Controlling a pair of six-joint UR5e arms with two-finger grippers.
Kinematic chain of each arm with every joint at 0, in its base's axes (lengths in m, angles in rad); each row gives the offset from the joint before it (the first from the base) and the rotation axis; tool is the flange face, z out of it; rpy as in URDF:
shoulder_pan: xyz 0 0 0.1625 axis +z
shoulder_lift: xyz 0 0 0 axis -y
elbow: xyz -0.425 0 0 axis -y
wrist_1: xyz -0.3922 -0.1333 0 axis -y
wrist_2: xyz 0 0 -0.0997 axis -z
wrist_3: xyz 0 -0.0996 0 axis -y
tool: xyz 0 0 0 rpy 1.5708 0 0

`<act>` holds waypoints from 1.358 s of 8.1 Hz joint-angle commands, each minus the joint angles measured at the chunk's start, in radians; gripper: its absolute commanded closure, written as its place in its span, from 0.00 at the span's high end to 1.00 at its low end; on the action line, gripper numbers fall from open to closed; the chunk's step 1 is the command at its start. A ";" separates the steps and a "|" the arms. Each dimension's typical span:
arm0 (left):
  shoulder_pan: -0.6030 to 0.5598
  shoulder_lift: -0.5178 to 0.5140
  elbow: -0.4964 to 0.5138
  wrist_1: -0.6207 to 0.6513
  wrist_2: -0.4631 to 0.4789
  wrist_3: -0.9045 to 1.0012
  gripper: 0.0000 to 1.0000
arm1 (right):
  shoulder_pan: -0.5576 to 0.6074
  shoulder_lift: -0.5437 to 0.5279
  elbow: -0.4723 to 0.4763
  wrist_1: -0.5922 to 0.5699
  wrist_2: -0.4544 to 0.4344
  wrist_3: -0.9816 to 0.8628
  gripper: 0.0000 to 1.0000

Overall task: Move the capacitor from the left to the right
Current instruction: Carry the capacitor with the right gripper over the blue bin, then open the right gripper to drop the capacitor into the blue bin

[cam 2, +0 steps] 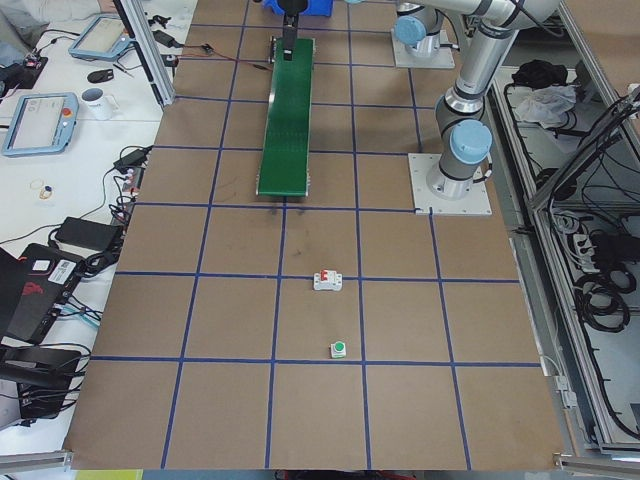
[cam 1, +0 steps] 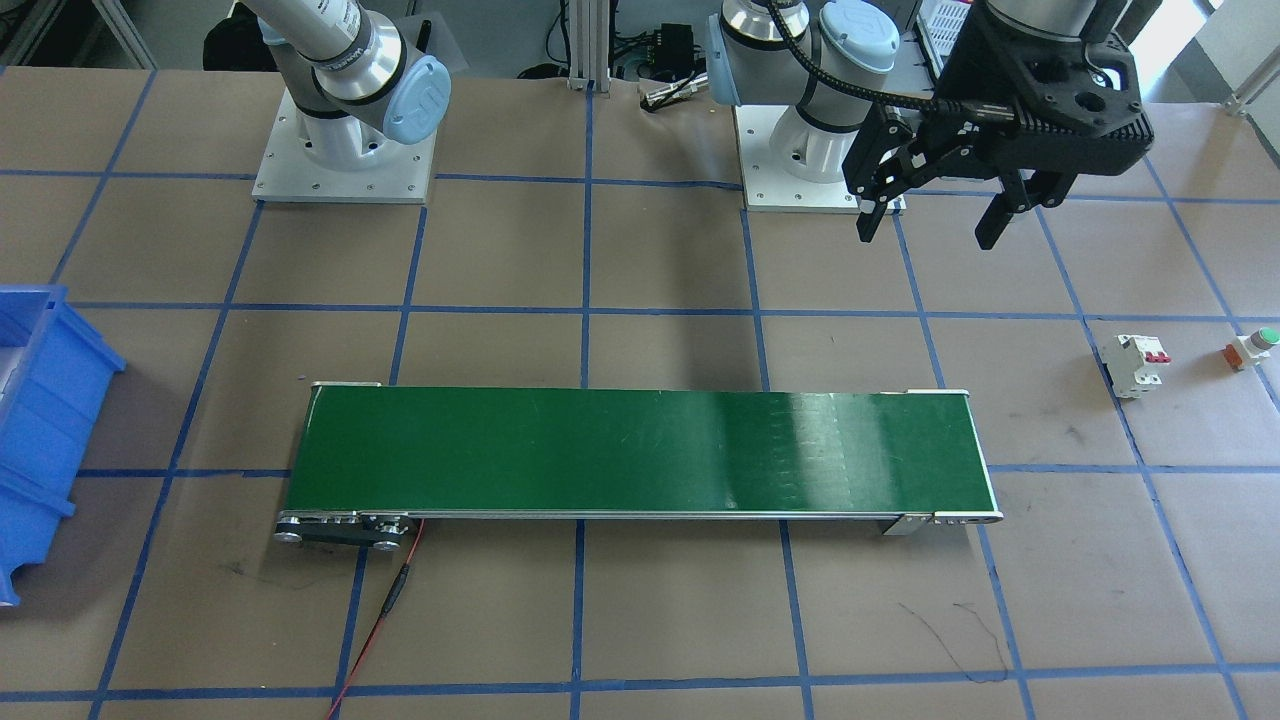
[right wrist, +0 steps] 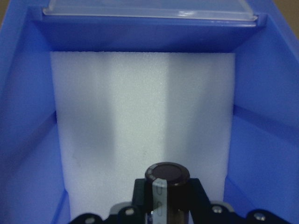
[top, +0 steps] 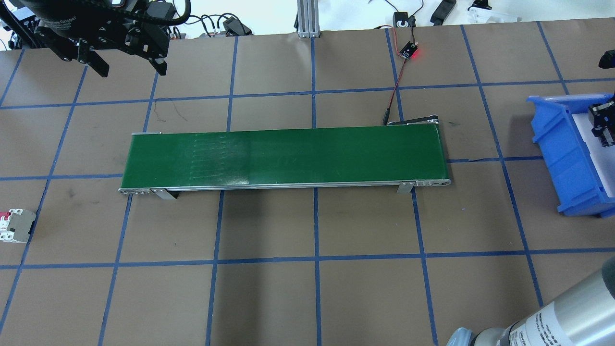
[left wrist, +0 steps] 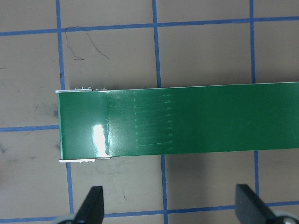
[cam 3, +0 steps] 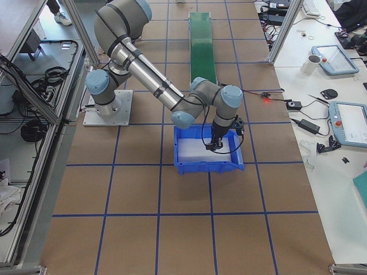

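Capacitor (right wrist: pixel 167 176): pinched upright in right tool (cam 3: pixel 214 146), hanging over white foam floor of blue bin (right wrist: pixel 261 116). Judged light, rigid, with slick sleeve and round body, so may twist; best held across mid-sleeve. Left tool (cam 1: pixel 935 225) spread wide, empty, above worktop (cam 1: pixel 680 250).

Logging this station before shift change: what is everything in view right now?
capacitor: 1, dark, in right gripper over the bin
bin: 1, blue, table's right end
foam: 1, white, lining the bin
conveyor: 1, green, table centre
circuit breaker: 1, white with red switch, table's left end
button: 1, white-orange with green cap, beside circuit breaker
left gripper: 1, black, open, above the table's left part
right gripper: 1, black, shut on capacitor
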 commanded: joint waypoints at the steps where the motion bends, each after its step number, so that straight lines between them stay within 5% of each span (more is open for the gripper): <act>1: 0.000 0.001 0.000 0.000 0.000 0.000 1.00 | -0.002 0.021 0.008 -0.008 0.013 0.007 0.29; 2: 0.000 0.001 -0.002 0.000 0.000 0.000 1.00 | -0.002 0.021 0.008 -0.011 0.069 0.003 0.67; 4: 0.000 0.001 -0.014 0.000 0.000 -0.002 1.00 | -0.003 0.011 0.007 -0.013 0.079 -0.012 0.97; 7: 0.000 0.002 -0.015 0.000 -0.002 -0.002 1.00 | -0.022 -0.087 0.003 0.004 0.021 -0.224 1.00; 11: 0.000 0.002 -0.015 0.000 -0.002 -0.002 1.00 | 0.053 -0.337 0.007 0.356 0.057 -0.025 1.00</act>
